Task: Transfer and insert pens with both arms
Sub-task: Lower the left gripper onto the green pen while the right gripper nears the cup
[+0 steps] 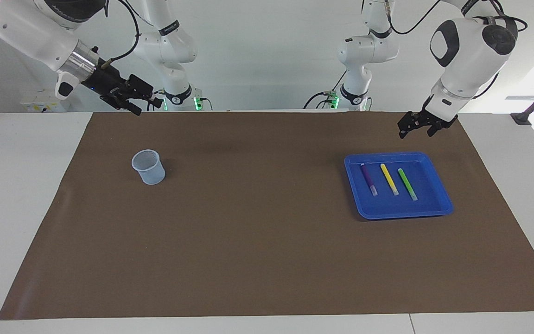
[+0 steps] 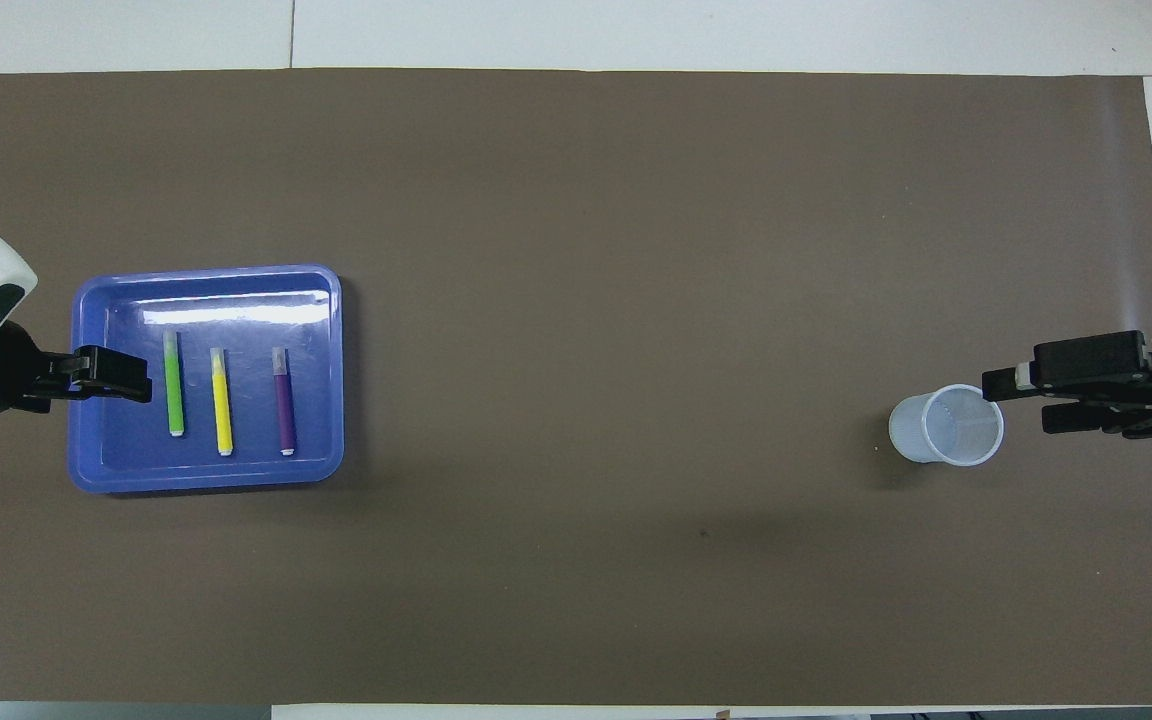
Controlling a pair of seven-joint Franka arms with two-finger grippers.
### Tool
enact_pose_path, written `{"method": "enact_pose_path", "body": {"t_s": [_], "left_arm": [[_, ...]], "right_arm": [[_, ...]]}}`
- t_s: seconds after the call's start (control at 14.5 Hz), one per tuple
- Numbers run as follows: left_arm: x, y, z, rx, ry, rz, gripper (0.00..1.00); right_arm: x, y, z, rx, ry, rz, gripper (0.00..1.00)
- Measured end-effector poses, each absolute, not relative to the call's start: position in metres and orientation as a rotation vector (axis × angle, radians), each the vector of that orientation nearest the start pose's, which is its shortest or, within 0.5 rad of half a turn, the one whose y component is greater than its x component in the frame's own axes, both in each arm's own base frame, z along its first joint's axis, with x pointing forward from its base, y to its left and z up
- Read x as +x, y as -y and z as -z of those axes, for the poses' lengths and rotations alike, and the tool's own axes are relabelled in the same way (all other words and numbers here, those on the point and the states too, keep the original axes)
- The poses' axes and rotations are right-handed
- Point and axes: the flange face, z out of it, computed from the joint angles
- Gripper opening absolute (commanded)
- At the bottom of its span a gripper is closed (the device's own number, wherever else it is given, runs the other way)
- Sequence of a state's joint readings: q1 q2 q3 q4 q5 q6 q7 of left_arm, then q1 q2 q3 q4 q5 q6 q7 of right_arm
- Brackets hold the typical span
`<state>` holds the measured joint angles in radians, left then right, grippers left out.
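Note:
Three pens lie side by side in a blue tray: purple, yellow and green. My left gripper hangs open and empty in the air, over the tray's edge toward the left arm's end, touching nothing. A clear plastic cup stands upright toward the right arm's end. My right gripper is raised, open and empty, over the mat beside the cup.
A brown mat covers most of the white table. My two white arms with green-lit bases stand at the robots' edge of the table.

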<state>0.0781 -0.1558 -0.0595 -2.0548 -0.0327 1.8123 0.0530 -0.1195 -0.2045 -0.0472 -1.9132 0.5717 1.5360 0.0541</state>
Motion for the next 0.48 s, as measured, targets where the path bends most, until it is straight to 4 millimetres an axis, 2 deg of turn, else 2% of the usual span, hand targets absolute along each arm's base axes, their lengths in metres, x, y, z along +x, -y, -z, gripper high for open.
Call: {"method": "enact_pose_path", "body": {"t_s": [0.14,0.28,0.48], "left_arm": [[0.499,-0.029,-0.462,-3.168,-0.086,-0.115,1.00],[0.504,-0.044,-0.425,-3.171,-0.125,-0.113,1.00],[0.516,-0.042,-0.390,-3.174,-0.162,-0.132,1.00]], "right_arm": [[0.482,0.023,-0.585,-2.526,-0.320,-0.176,1.00],[0.482,0.023,-0.585,-2.526,-0.321,-0.178,1.00],[0.482,0.022,-0.584,-2.526,-0.320,-0.178,1.00]]}}
